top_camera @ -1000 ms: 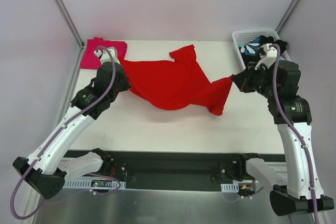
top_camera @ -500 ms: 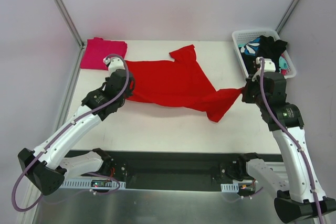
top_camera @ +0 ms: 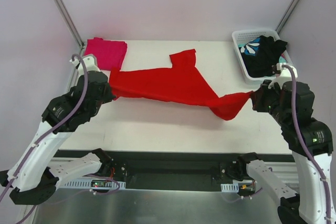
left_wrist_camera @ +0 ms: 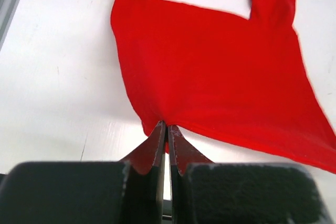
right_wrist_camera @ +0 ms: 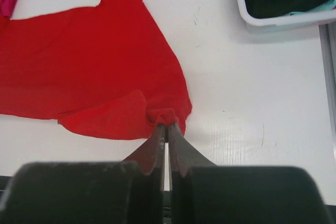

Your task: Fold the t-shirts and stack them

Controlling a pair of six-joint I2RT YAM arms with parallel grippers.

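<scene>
The red t-shirt [top_camera: 168, 85] is stretched across the middle of the worktop [top_camera: 157, 124]. The left tool [top_camera: 108, 88] is clamped on its left edge and the right tool [top_camera: 253, 98] on its bunched right corner. The pink t-shirt [top_camera: 106, 53] lies at the far left corner, and a black garment [top_camera: 262, 59] fills the basket [top_camera: 240, 39] at far right.
</scene>
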